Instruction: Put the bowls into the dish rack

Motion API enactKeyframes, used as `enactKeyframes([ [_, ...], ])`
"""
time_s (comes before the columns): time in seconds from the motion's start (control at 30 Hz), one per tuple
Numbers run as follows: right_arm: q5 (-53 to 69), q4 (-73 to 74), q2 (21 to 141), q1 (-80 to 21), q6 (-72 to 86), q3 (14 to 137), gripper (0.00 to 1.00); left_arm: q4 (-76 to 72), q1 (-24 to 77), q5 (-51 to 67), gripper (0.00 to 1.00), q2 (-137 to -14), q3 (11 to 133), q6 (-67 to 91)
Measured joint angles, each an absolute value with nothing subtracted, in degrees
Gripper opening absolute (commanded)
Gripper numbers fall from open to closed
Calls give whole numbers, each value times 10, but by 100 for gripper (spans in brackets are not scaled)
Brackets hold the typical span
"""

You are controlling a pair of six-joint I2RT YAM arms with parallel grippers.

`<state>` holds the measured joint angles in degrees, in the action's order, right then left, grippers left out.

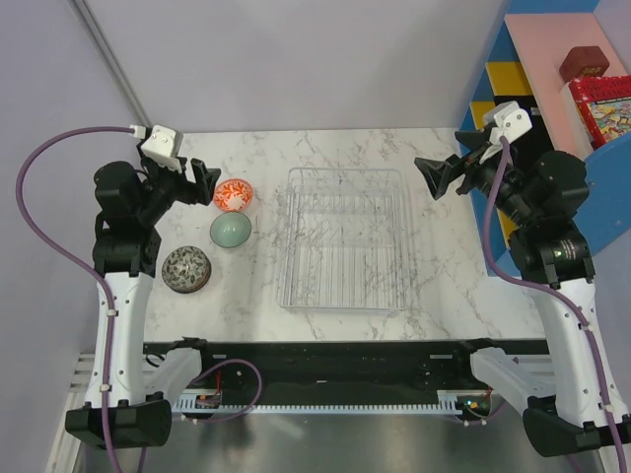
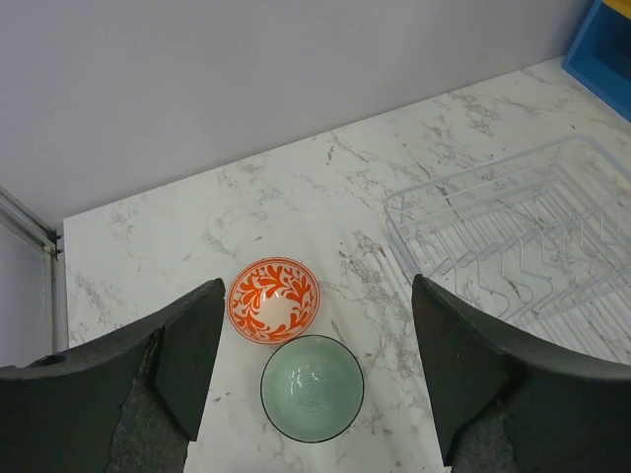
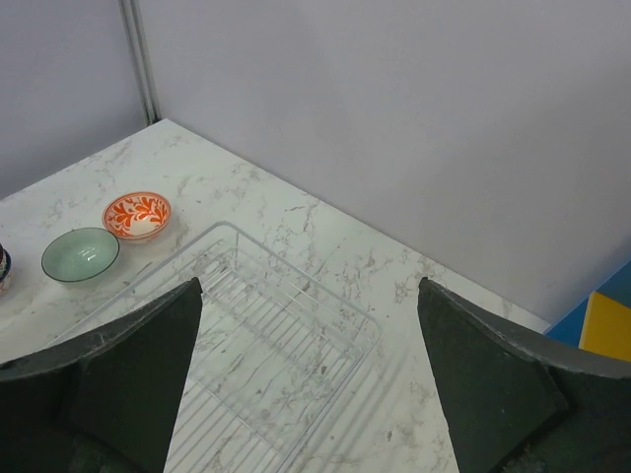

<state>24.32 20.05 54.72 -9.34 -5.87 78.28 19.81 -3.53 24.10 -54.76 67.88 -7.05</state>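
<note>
Three bowls sit on the marble table left of the dish rack (image 1: 345,239): an orange-and-white patterned bowl (image 1: 234,194), a pale green bowl (image 1: 230,230) and a speckled grey-brown bowl (image 1: 185,268). My left gripper (image 1: 200,183) hovers open and empty just left of the orange bowl (image 2: 274,299). My right gripper (image 1: 441,175) is open and empty, held above the table right of the rack (image 3: 246,345). The rack holds no bowls. The right wrist view also shows the orange bowl (image 3: 137,215) and the green bowl (image 3: 80,253).
A blue and pink shelf unit (image 1: 552,89) with boxed items (image 1: 603,103) stands at the far right beside my right arm. Grey walls close the back and left sides. The table's front edge runs along the black rail (image 1: 325,360).
</note>
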Motion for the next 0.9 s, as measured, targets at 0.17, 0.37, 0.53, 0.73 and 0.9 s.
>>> enactKeyframes([
  [0.17,218,190,549,-95,-30,778,97,199,-37,241,84,-547,679,-66],
  [0.37,207,176,550,-95,-36,755,98,201,-38,241,89,-547,679,-67],
  [0.53,220,187,555,-95,-83,749,98,205,-38,241,98,-548,679,-83],
  [0.73,215,223,576,-97,-138,749,98,216,-38,241,100,-552,665,-133],
  [0.9,203,276,628,-107,-172,765,98,237,-38,225,100,-577,658,-176],
])
